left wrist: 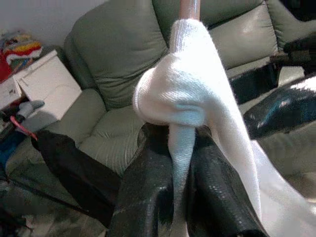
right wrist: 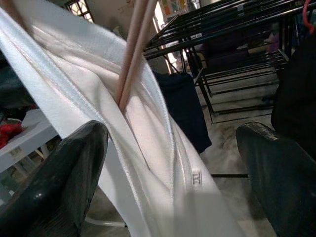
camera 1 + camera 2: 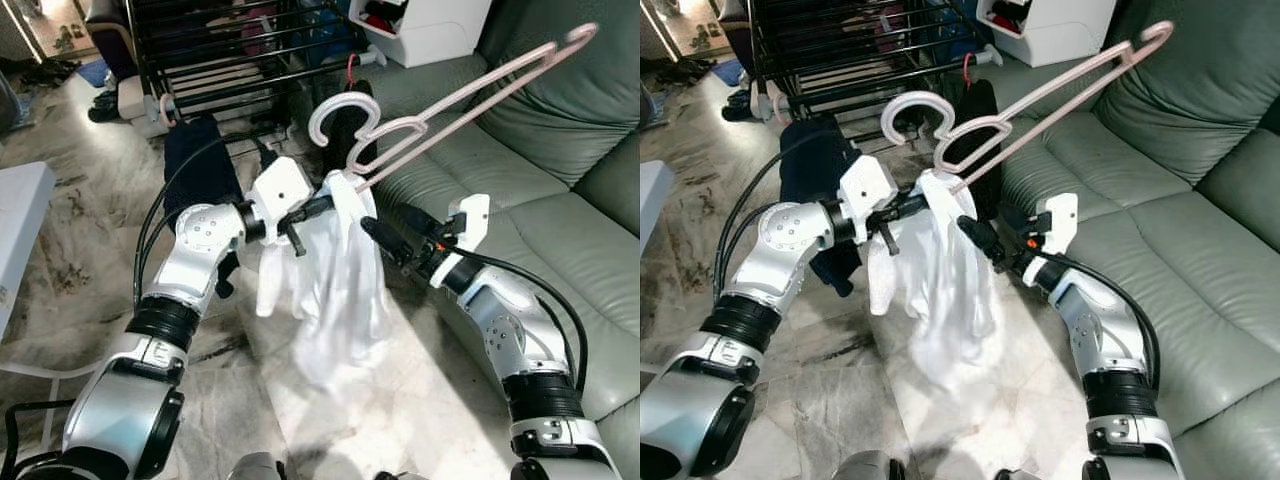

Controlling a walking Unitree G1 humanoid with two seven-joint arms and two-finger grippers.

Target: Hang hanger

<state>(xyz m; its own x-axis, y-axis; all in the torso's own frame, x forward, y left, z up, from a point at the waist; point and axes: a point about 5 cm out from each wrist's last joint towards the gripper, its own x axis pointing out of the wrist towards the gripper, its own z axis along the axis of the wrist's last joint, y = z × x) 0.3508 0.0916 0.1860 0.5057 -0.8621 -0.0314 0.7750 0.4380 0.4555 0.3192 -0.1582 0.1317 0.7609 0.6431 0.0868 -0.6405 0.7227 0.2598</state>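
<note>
The head views took in the whole scene: the left hand (image 3: 318, 207) and the right hand (image 3: 372, 232) met at a white garment (image 3: 335, 290) that hung off one end of a pink hanger (image 3: 440, 110). The hanger tilted up and away from both hands, its hook above the left hand and its far end reaching over the green sofa (image 3: 560, 190) beyond the right hand. Behind the hands stood a black drying rack (image 3: 240, 50) with dark clothes draped on it, and a white storage box (image 3: 420, 25) with red items inside sat past the rack beside the sofa.

The left wrist view came closer: the left hand's two black fingers (image 1: 143, 197) were pressed together on a fold of the white cloth, pinching it just below the hanger's pink bar, with the box and sofa behind.

The right wrist view gave what the head views could not: the right hand's fingers (image 2: 54, 182) were spread wide apart, one on each side of the garment, gripping nothing. The hanger's two pink bars (image 2: 133, 54) ran into the cloth between them, a small white button (image 2: 196, 177) near the hem, and the rack stood beyond
</note>
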